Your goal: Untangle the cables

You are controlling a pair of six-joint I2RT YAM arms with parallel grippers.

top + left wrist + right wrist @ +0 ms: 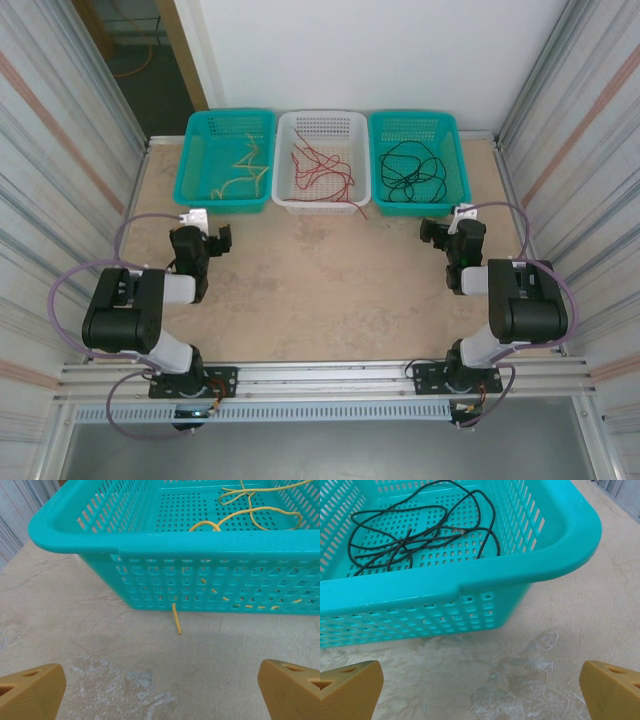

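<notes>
Poking through basket [150, 545] wall, yellow cable end [176, 622], left tool [161, 690], right tool [480, 689] spread, tips cropped

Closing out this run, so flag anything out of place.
A pale yellow cable end pokes through the front wall of the left teal basket onto the table. A red cable trails past the front right corner of the white basket.

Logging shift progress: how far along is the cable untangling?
Done, apparently: yellow cables lie in the left teal basket, red cables in the white basket, black cables in the right teal basket, colours apart. In hand: nothing; left gripper and right gripper have jaws open, empty. Left: perhaps one yellow end poking through its basket wall.
</notes>
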